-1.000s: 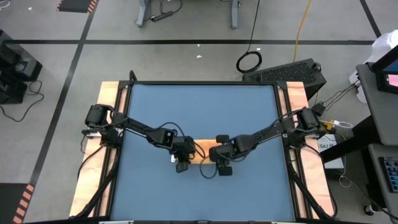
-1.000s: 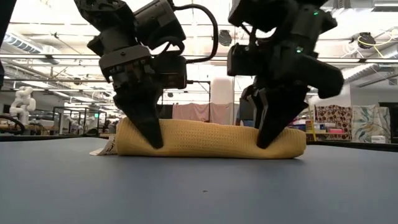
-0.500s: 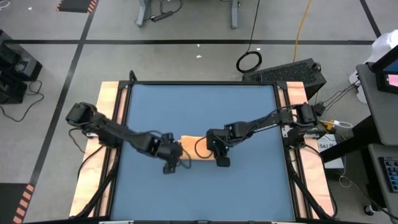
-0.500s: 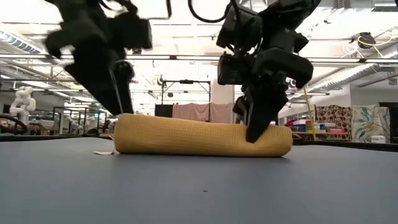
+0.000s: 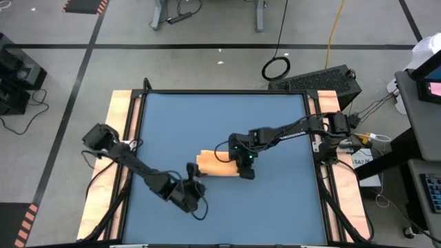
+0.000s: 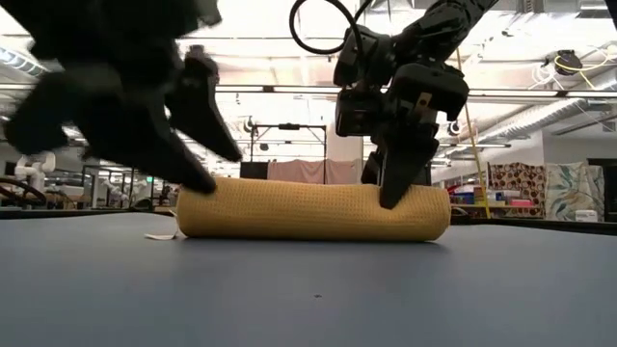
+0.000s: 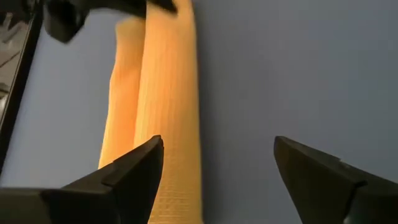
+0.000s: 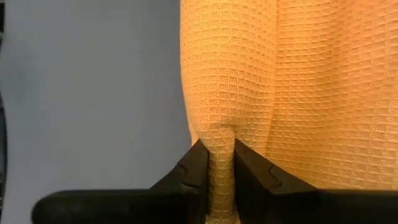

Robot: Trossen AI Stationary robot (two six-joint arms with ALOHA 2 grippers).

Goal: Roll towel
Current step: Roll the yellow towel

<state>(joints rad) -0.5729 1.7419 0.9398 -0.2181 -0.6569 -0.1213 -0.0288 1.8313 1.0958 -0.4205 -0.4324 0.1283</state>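
The towel [image 5: 215, 164] lies on the blue table as a short orange-yellow roll, resting on its long side; its white tag [image 6: 159, 235] sticks out at the left end on the table. My right gripper [image 5: 244, 170] is shut on the roll near its right end [image 6: 395, 193]. My left gripper [image 5: 196, 201] hangs open just by the roll's left end, clear of the towel. In the left wrist view the wide-apart fingers [image 7: 217, 171] frame the roll [image 7: 168, 93] farther off. My right gripper pinches a small raised fold of cloth [image 8: 221, 140] between its two fingers, on the roll's side near its right end. The fingers [image 6: 393, 183] come from above, slanting down. The roll stays lying on the table, and the cloth is puckered at the pinch.
Wooden rails [image 5: 122, 138] run along the table's left and right sides. Bare blue tabletop [image 5: 227, 117] stretches behind the towel and also in front of it. The room's floor with cables and a dark case [image 5: 324, 79] lies beyond the far edge.
My left gripper has opened, let go of the roll's left end and drawn back toward the table's near left. My right gripper has stayed at the right end and closed in on a pinch of cloth. The roll has shifted slightly toward the left and looks rounder.
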